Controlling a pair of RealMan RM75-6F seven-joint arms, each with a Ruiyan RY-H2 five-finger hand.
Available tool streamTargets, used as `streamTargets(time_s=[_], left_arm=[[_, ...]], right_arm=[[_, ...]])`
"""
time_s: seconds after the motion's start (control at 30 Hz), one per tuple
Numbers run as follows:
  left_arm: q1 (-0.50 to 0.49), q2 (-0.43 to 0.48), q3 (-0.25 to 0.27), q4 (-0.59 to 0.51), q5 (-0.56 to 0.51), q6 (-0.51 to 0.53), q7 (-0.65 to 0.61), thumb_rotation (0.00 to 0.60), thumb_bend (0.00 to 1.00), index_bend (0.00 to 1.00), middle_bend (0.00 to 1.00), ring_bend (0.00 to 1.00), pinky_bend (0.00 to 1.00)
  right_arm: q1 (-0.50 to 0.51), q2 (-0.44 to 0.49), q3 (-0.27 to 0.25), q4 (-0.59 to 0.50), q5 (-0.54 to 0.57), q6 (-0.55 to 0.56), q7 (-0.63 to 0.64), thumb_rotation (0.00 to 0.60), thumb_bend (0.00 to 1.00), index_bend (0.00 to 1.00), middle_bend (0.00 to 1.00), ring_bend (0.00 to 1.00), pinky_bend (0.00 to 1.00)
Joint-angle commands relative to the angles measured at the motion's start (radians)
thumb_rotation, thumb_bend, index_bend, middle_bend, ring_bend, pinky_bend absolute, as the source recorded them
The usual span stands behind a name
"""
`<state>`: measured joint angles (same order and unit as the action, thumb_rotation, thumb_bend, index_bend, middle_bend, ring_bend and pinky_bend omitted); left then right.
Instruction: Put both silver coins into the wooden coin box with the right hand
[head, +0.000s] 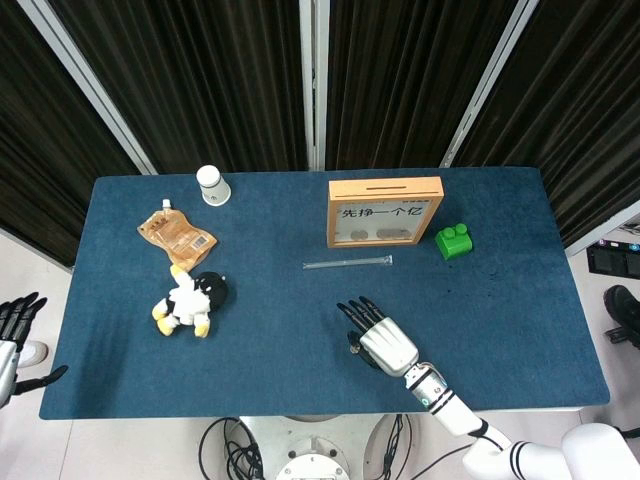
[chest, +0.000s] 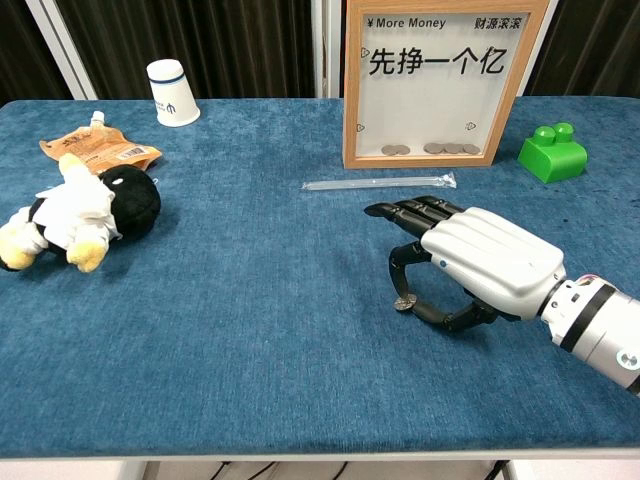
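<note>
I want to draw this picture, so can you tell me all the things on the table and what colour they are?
Coin box: one, wooden frame with a clear front, back middle; several coins lie inside.
Silver coin: one, near front, pinched by the right hand.
Clear tube: one, lying in front of the box.
Green block: one, right of the box.
Paper cup: one, white, upside down, back left.
Snack pouch: one, orange, left.
Plush toy: one, white, black and yellow, left.
Table: blue cloth.
Right hand: white and black.
Left hand: black fingers, off the table's left edge.

Even, bright overhead light; both views sharp. Soft shadows lie under objects on the worktop (chest: 250, 330); the box pane (chest: 432, 95) shows mild glare.
</note>
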<state>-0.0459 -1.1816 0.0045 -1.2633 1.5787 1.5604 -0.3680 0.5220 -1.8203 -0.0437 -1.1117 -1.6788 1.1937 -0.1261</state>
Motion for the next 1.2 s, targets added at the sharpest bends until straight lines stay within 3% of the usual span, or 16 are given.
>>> streamTargets(time_s=[0.03, 0.8, 1.0, 1.2], left_arm=[[0.001, -0.001, 0.0, 0.002, -0.001, -0.001, -0.001, 0.6, 0.09, 0.06, 0.01, 0.0, 0.0], [-0.001, 0.003, -0.001, 0.004, -0.003, -0.003, -0.016, 0.6, 0.09, 0.06, 0.01, 0.0, 0.0], [-0.002, 0.007, 0.0, -0.008, 0.004, 0.003, -0.003, 0.6, 0.09, 0.06, 0.01, 0.0, 0.0], [-0.005, 0.012, 0.001, -0.026, 0.013, 0.006, 0.011, 0.6, 0.09, 0.06, 0.01, 0.0, 0.0]], right_arm=[[0.001, -0.001, 0.001, 0.001, 0.001, -0.001, 0.0, 0.6, 0.34, 0.55, 0.03, 0.0, 0.0], [0.006, 0.017, 0.04, -0.031, -0.005, 0.06, 0.005, 0.6, 0.34, 0.66, 0.05, 0.0, 0.0], [0.007, 0.126, 0.099, -0.176, -0.012, 0.14, -0.009, 0.6, 0.34, 0.69, 0.05, 0.0, 0.0], [0.036, 0.314, 0.236, -0.423, 0.019, 0.176, -0.088, 0.6, 0.34, 0.7, 0.06, 0.0, 0.0]])
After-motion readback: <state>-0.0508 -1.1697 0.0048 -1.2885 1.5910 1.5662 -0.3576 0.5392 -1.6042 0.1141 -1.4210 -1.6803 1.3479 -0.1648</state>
